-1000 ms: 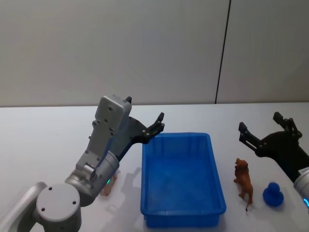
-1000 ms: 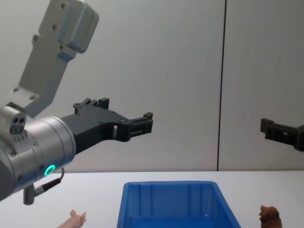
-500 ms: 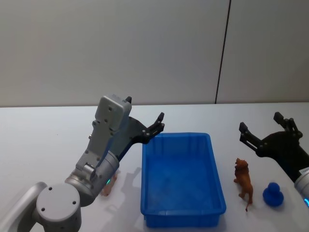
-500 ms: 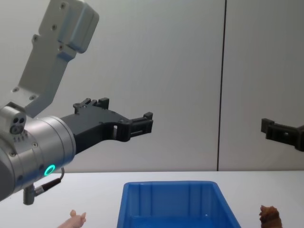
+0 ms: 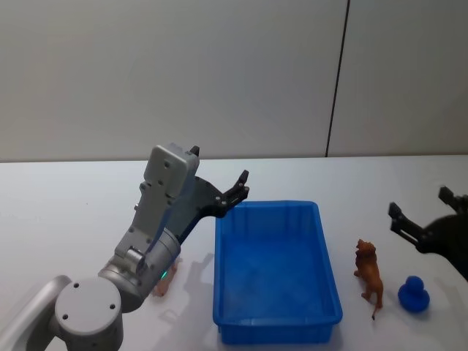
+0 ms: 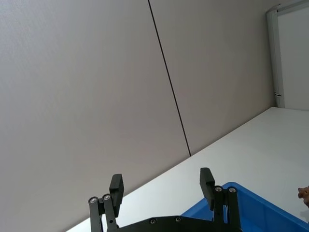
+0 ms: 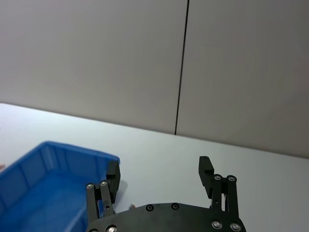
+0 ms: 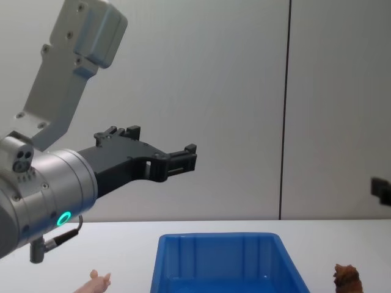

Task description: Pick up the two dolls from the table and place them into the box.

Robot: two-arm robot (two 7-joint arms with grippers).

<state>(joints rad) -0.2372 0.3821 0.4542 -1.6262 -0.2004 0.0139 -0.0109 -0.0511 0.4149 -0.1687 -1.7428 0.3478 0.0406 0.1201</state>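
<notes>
Dolls sit nearest to me on the white table (image 5: 66, 212), one on each side of the box (image 5: 278, 319). The pink doll (image 5: 161, 284) lies just left of the box's near left corner, mostly hidden behind my left arm (from my chest I catch only one splayed limb, low down). The brown doll (image 5: 369, 276) stands upright just right of the box, apart from its wall, with its head at the far end. A blue duck (image 5: 414, 294) sits close to the doll's right, level with its near end.

The box is long and open-topped, and runs away from me between the two dolls.

Farther out, my left claw (image 5: 241, 186) hangs in the air by the box's far left corner. Its fingers are spread apart and hold nothing, and they point toward the far right. My right claw (image 5: 420, 202) hovers above the table well right of the box, farther back than the duck. It too is spread wide and empty.

Beyond the table's far edge stands a grey wall (image 5: 183, 73) with one dark vertical seam.
</notes>
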